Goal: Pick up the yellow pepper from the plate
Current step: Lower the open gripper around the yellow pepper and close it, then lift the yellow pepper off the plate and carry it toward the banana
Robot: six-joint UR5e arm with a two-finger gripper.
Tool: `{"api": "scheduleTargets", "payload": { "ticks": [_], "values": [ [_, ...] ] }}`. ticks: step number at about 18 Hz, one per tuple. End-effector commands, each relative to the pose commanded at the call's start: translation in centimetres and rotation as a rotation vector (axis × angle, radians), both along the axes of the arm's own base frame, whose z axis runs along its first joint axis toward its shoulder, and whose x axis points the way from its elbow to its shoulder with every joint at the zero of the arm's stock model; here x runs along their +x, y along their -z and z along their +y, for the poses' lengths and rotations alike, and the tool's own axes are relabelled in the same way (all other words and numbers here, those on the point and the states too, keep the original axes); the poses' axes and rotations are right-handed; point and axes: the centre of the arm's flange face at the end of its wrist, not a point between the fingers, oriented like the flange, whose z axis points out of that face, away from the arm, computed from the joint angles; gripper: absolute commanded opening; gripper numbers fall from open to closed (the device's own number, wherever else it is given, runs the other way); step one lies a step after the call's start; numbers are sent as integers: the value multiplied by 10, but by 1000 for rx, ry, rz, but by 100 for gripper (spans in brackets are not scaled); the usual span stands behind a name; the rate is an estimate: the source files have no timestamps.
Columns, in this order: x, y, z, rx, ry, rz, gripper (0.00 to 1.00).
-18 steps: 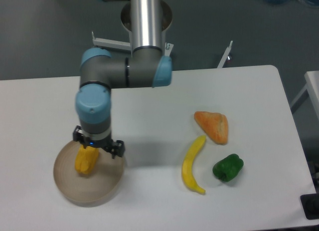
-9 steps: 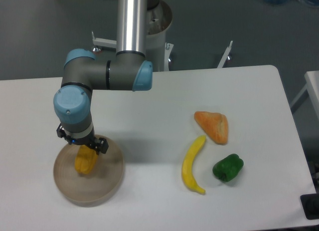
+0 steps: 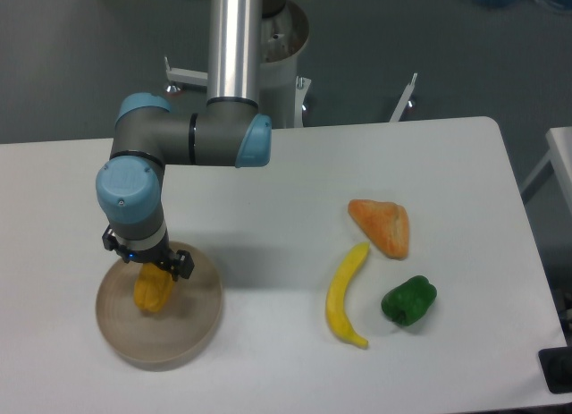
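The yellow pepper rests on the round beige plate at the table's front left. My gripper hangs straight above the pepper, and the wrist body hides the pepper's top. The fingers stand open.
A yellow banana, a green pepper and an orange wedge of bread lie on the right half of the white table. The arm's base column rises behind the table's far edge.
One second ago the wrist was to the right of the pepper; it has swung left over the plate and now sits slightly lower above the pepper. The pepper has not moved.
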Motion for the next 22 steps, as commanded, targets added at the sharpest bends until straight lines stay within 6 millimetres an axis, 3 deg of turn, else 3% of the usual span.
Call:
{"api": "scheduleTargets", "payload": {
  "ticks": [1,4,7,12,16,22],
  "values": [
    [0,0,0,2,6,0,97],
    [0,-2,0,5,9,1,62],
    [0,-2,0,7,23,2,47],
    [-1,-6,0,13,23,2,44],
    [-9,-24,1,41,56,19,44],
    [-86,-65,-23,69,116,88,44]
  ]
}}
